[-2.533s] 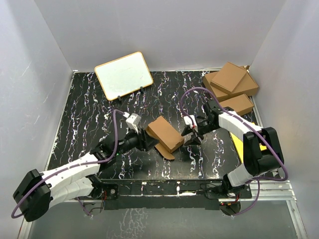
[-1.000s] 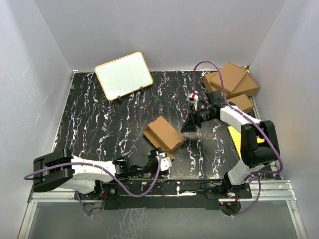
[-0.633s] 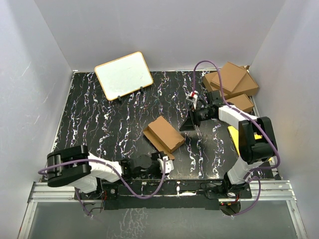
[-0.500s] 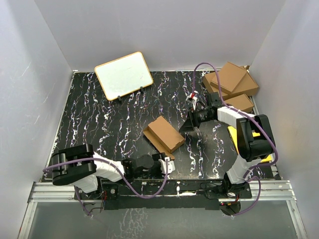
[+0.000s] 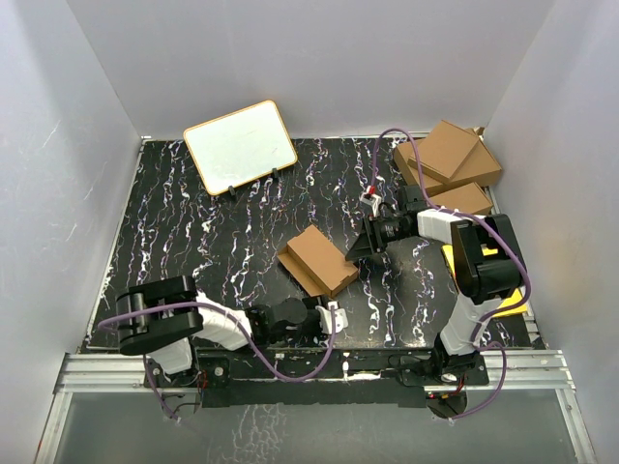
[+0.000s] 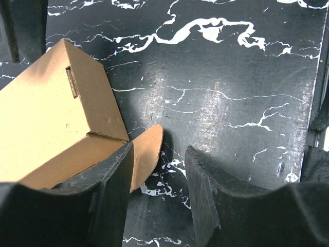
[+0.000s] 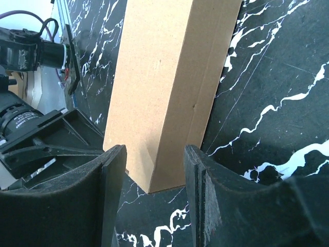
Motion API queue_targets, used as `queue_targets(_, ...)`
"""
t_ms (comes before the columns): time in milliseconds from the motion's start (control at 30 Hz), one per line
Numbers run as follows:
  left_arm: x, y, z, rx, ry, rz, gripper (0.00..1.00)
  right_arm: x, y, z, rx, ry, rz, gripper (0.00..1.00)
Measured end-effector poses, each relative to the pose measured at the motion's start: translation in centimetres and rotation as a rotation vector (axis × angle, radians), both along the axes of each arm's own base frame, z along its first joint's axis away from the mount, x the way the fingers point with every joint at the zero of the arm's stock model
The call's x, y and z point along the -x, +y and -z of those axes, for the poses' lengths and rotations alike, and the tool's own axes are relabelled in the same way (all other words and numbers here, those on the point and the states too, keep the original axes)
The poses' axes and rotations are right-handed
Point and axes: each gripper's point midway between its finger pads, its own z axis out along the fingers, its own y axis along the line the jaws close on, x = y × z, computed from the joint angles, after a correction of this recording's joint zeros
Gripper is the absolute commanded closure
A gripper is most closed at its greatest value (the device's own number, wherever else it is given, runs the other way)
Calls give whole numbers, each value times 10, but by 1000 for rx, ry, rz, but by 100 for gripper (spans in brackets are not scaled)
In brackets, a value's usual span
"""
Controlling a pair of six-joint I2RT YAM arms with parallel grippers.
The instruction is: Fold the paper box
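Looking down, you see the paper box [image 5: 319,259] lying on the tabletop [image 5: 193,232], one end flap [image 6: 146,154] splayed flat, inside hidden. Your left tool [image 6: 158,167] stands half-wide beside that flap; your right tool [image 7: 154,152], half-wide, faces its corner, empty.

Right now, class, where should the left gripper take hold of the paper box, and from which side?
Probably the rounded flap at the paper box's near open end, coming from the near edge with the left gripper: it juts free, thin enough to pinch.
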Motion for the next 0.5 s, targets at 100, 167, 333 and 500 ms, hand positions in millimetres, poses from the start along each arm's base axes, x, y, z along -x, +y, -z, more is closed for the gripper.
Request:
queue_targets(100, -1, -1, 6, -15, 3, -3, 59, 1, 1, 1, 0, 10, 1, 48)
queue_targets(167, -2, -1, 7, -19, 1, -9, 60, 1, 1, 1, 0, 9, 0, 48)
queue_targets(333, -7, -1, 4, -17, -11, -35, 64, 1, 2, 1, -1, 10, -3, 48)
queue_targets(500, -12, 1, 3, -16, -21, -63, 64, 3, 4, 3, 0, 18, -8, 48)
